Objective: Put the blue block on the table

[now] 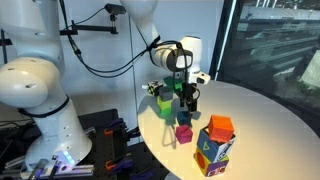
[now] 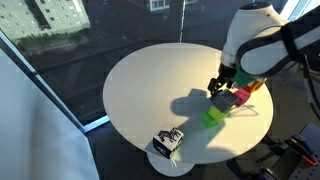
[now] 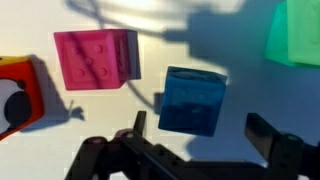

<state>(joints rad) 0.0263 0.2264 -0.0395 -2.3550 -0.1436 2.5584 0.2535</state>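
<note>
The blue block (image 3: 192,98) is a small dark-blue cube that sits on the white table (image 3: 240,45), casting a shadow to its right. My gripper (image 3: 200,124) is open, with one finger on each side of the block and a gap between each finger and it. In both exterior views the gripper (image 1: 187,93) (image 2: 219,86) hangs low over the round table (image 1: 262,118) (image 2: 150,88) among the blocks. The blue block is hard to make out there.
A magenta cube (image 3: 95,58) (image 1: 184,132) (image 2: 227,101) lies close beside the blue block. A green block (image 3: 297,32) (image 1: 165,103) (image 2: 212,117), an orange block (image 3: 14,92), a multicoloured cube (image 1: 212,152) and a small black-and-white object (image 2: 167,142) are on the table.
</note>
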